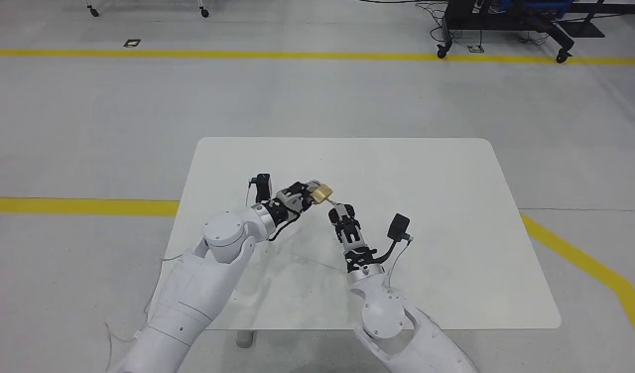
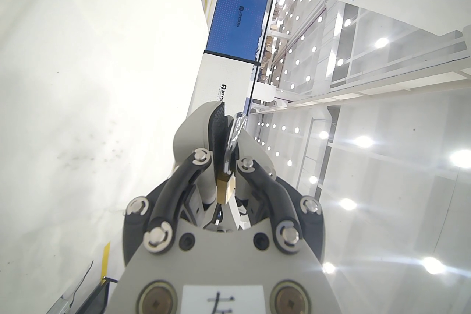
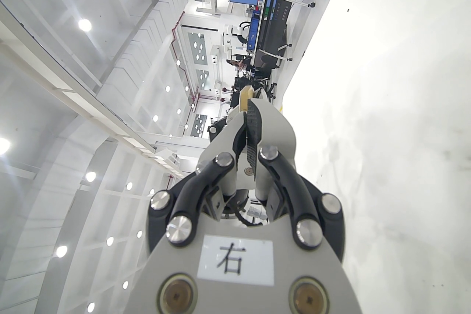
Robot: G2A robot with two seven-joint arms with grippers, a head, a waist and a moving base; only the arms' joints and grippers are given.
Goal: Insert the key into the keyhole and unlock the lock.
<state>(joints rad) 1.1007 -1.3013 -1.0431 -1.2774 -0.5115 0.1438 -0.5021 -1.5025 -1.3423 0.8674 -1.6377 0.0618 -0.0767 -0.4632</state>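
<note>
Left of centre over the white table (image 1: 446,175): grips the lock (image 1: 320,190) in the left gripper (image 1: 298,193), jaws clenched on it, brass jutting just past the fingertips toward the table's middle. Shows, from the left wrist, the silver shackle (image 2: 235,127) pinched between the black pads (image 2: 217,131), with the brass body (image 2: 225,189) sitting in the gap nearer the palm. Just right of the lock: points the right gripper (image 1: 338,214) at it from the robot's side of the table, tip very close to the brass; cannot tell from above whether touching or just apart. Presses the right jaws fully together, ribbed pads (image 3: 254,126) face to face with no gap to be seen. Holds the key between them, most of it hidden by the pads. Places, from the right wrist, the lock's tan edge directly beyond the right fingertips, in line with the closed jaws. Farther right and beyond the table: grey floor (image 1: 298,105) crossed by yellow lines (image 1: 298,54).
</note>
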